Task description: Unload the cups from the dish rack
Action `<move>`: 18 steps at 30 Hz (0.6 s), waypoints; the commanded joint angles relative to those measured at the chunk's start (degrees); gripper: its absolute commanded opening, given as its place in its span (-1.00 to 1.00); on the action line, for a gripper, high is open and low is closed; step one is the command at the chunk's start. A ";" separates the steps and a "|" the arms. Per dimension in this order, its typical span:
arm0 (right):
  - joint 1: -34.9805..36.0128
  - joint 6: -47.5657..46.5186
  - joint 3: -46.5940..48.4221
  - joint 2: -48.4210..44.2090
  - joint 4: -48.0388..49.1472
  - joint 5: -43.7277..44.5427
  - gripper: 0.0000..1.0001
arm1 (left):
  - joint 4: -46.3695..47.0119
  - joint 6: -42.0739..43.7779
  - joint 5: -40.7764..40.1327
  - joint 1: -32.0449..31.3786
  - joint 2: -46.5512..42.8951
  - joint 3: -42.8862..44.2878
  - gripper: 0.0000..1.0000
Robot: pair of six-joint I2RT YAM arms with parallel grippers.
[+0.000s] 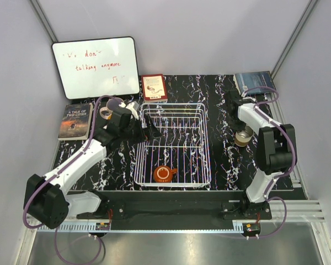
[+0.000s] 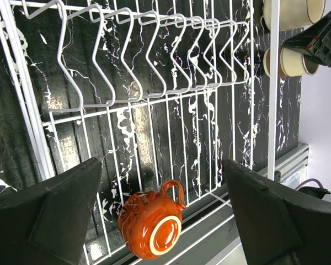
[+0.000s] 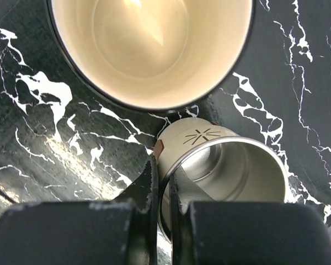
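Orange-red cup point(image 1: 163, 174), only one, in dish rack point(image 1: 174, 138)

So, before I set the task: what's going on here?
The job is unloading mugs from a dish rack. The right gripper pinches the rim of a pale mug beside a cream cup on the table, right of the rack. The left gripper hangs open over the rack, which holds just one orange mug, bottom up.
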 commanded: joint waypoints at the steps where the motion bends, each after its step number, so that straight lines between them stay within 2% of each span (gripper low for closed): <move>1: -0.51 1.21 2.44 1.58 0.20 2.45 -1.00 | 0.01 0.74 -1.19 -0.14 -0.18 1.95 0.91; 8: -0.69 1.21 1.21 2.11 0.37 -0.97 -1.00 | 0.09 0.48 -1.01 -0.23 0.53 2.21 0.91; 13: -0.60 1.47 0.86 -0.08 0.55 -2.20 -0.46 | 0.53 0.74 -0.05 -0.14 0.62 2.13 0.93; 18: -0.52 2.44 -0.37 -4.12 0.46 -4.23 -0.17 | 0.62 1.62 -0.22 -0.23 -0.26 2.13 0.96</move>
